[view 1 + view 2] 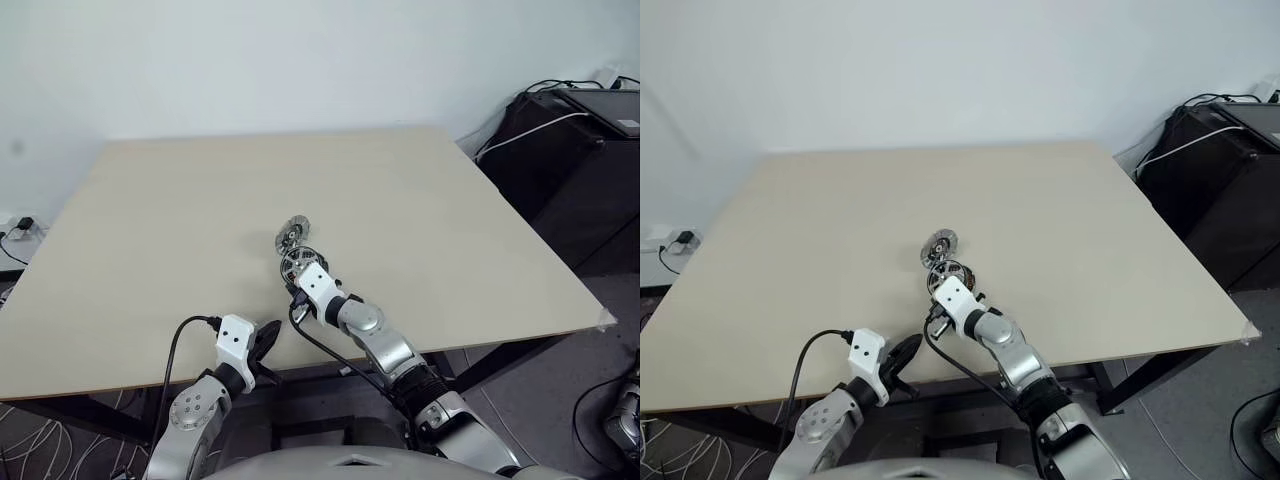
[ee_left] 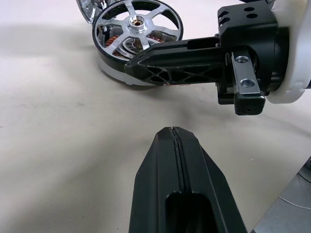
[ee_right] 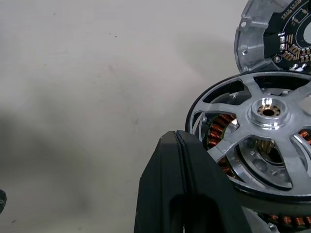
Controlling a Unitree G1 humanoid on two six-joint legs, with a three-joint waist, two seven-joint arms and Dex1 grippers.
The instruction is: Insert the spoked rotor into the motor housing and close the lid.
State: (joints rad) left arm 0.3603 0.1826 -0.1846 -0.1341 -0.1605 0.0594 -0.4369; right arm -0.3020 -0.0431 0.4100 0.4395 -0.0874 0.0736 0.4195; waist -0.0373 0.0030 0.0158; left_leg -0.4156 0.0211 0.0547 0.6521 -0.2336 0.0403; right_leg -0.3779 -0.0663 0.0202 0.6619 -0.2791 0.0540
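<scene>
Two black-fingered hands sit at the near side of the pale desk (image 1: pixel 180 250). Nearest, the left hand (image 1: pixel 268 343) rests low at the desk's front edge with its fingers pressed flat together, gripping nothing, pointing forward and slightly toward the right arm. Just beyond it the right hand (image 2: pixel 146 67) reaches further over the desk, angled a little downward and toward the left; its fingers are also pressed together with nothing between them, and their tip lies against the near side of the motor housing (image 3: pixel 218 138). That housing sits flat on the desk near its middle, and it is the one container here: copper-brown windings show inside its ring, and the spoked rotor (image 2: pixel 137 25) already lies in it, its bright silver spokes and raised hub facing up and its rim slightly tilted in the right wrist view rather than sitting level. Whether the rotor is fully seated cannot be told. Farthest, directly behind the housing and touching or nearly touching it, the lid (image 3: pixel 274 36) stands tilted up on its edge, its inner face with a dark board and small copper marks turned toward the right hand, so the housing is not closed.
</scene>
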